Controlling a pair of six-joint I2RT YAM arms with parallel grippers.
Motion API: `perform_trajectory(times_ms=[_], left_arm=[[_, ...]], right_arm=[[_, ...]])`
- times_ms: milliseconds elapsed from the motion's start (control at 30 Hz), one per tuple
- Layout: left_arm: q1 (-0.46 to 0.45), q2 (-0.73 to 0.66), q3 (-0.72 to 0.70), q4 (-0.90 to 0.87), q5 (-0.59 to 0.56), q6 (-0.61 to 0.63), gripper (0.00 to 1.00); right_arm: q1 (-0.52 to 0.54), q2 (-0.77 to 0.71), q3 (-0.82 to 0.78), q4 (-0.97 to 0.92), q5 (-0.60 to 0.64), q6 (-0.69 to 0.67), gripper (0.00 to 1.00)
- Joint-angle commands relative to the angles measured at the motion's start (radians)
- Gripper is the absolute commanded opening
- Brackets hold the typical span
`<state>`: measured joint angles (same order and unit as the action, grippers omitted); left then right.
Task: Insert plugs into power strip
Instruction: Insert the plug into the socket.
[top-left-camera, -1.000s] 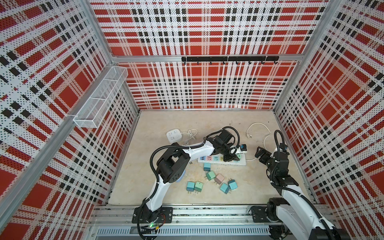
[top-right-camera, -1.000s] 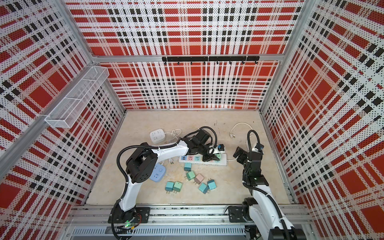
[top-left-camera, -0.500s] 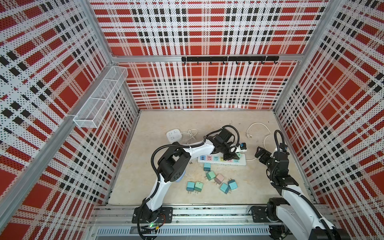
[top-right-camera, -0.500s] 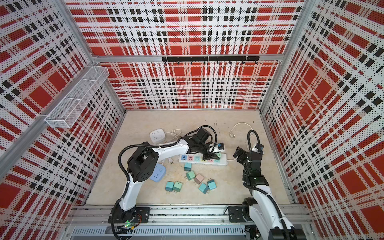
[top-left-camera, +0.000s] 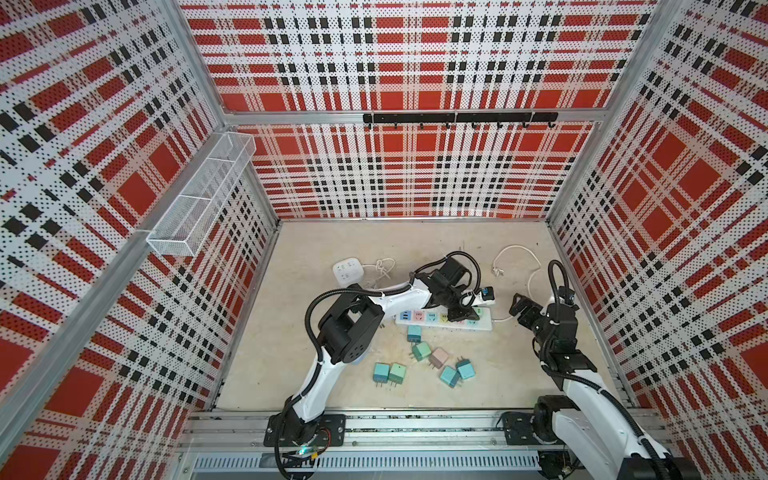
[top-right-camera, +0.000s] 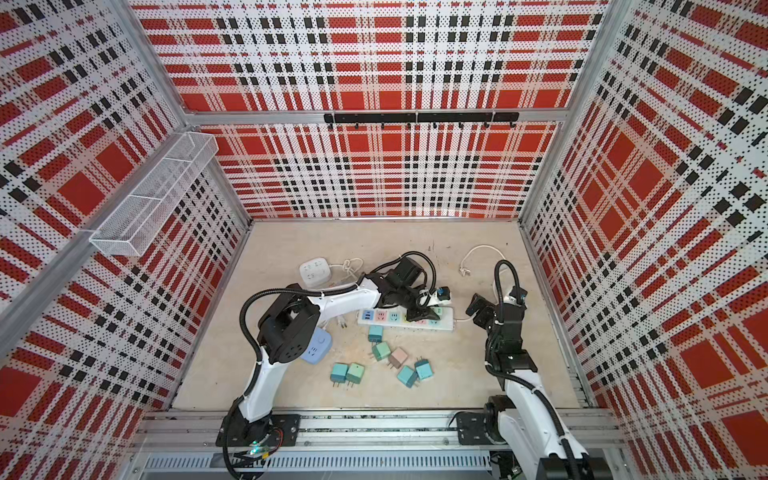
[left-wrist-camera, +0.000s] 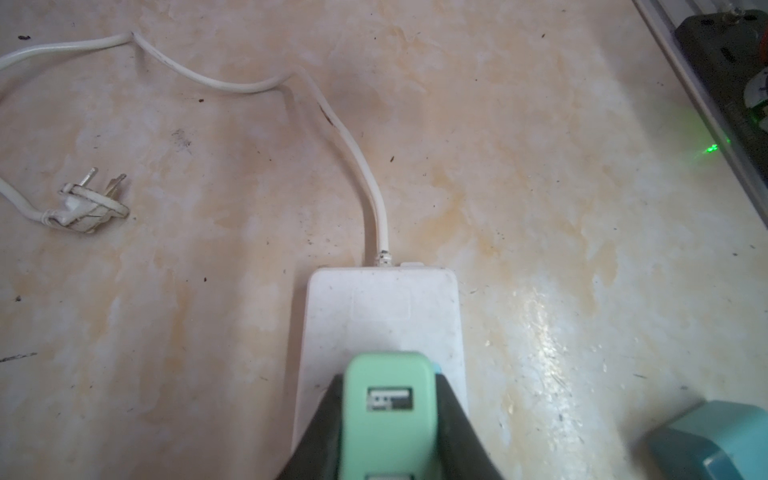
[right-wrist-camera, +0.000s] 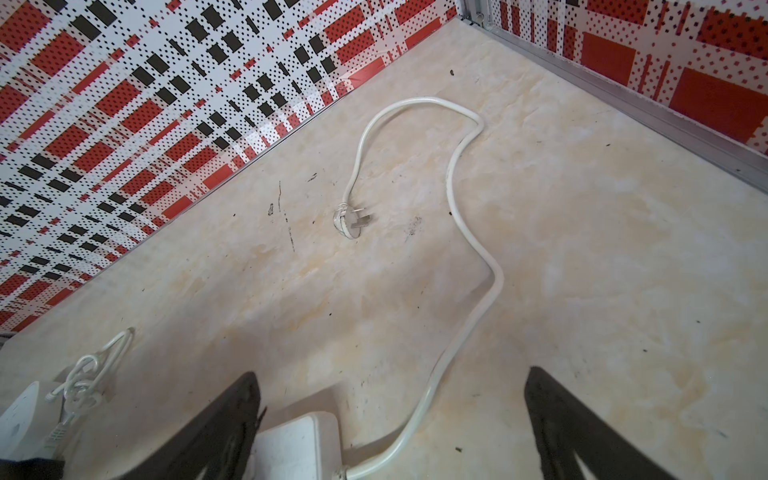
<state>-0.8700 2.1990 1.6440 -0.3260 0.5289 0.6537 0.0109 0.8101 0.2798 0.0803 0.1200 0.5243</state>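
The white power strip (top-left-camera: 484, 325) (top-right-camera: 445, 325) lies across the floor, its coloured sockets facing up. My left gripper (top-left-camera: 463, 313) (top-right-camera: 424, 311) (left-wrist-camera: 388, 399) is shut on a mint green plug (left-wrist-camera: 388, 415) held over the strip's (left-wrist-camera: 382, 307) cord end. Its prongs are hidden, so I cannot tell whether they are in a socket. Several loose plugs lie nearer the front, among them a teal one (top-left-camera: 414, 333), a mint one (top-left-camera: 422, 351) and a pink one (top-left-camera: 439, 357). My right gripper (top-left-camera: 521, 307) (top-right-camera: 478, 307) (right-wrist-camera: 390, 372) hangs open beside the strip's cord end, holding nothing.
The strip's white cord (top-left-camera: 532, 266) (right-wrist-camera: 465, 224) loops toward the back right and ends in a pronged plug (left-wrist-camera: 89, 203). A white square adapter (top-left-camera: 348, 271) sits at the back left. A pale blue adapter (top-right-camera: 316, 345) lies under the left arm's elbow. A wire basket (top-left-camera: 203, 195) hangs on the left wall.
My left gripper has shifted slightly over the strip's cord end with the mint plug in it. The right arm has not moved.
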Motion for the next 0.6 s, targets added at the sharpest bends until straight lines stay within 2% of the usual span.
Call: perform_trajectory(times_ms=[0,267,467,567], left_arm=[[-0.041,0.000,-0.002,-0.041,-0.038,-0.041,0.00],[-0.092,0.009,-0.017,0.072,-0.101,-0.184,0.00],[-0.058,0.028,-0.014,0.168,-0.114,-0.322,0.00],[-0.047,0.018,-0.035,0.205,-0.122,-0.353,0.00]], right_arm=[[-0.003,-0.018,-0.013,0.055,-0.004,0.006,1.00],[-0.003,-0.024,-0.016,0.056,-0.006,0.007,1.00],[-0.003,-0.027,-0.018,0.056,-0.008,0.007,1.00],[-0.003,-0.030,-0.019,0.056,-0.008,0.007,1.00]])
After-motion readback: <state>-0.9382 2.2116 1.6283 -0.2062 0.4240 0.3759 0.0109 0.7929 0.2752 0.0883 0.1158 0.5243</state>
